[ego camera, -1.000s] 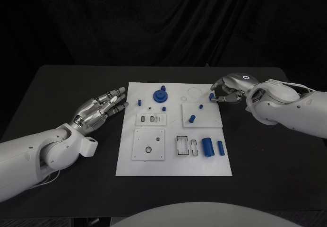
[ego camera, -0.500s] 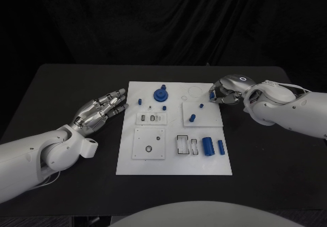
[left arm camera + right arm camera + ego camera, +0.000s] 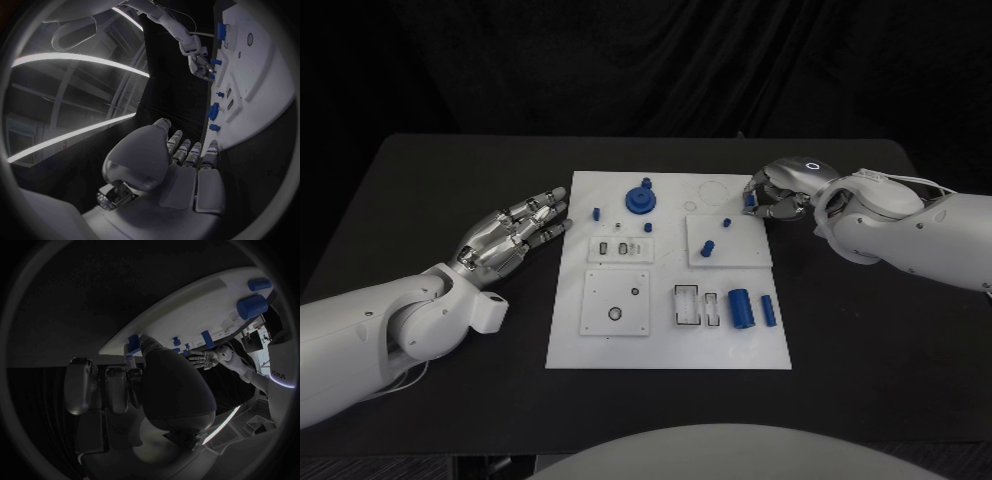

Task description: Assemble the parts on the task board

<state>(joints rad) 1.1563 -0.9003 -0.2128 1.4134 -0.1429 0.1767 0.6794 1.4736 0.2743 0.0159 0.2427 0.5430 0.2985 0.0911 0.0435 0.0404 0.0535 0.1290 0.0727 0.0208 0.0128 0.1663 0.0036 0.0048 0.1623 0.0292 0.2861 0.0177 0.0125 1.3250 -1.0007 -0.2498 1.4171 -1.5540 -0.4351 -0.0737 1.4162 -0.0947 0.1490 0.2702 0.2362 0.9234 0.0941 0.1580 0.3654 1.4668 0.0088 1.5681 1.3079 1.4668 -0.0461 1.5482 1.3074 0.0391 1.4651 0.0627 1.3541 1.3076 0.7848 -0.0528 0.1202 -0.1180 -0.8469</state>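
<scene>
A small blue part point(image 3: 750, 200) sits pinched in the right robot hand point(image 3: 776, 193).

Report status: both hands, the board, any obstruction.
Left hand open, beside board. Right hand pinching small blue part at board's far right corner. Nothing in the way.

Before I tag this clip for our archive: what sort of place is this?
Probably a robotics lab test bench: a black table against a dark backdrop, a white task board with blue parts, and a robot hand beside it.
</scene>
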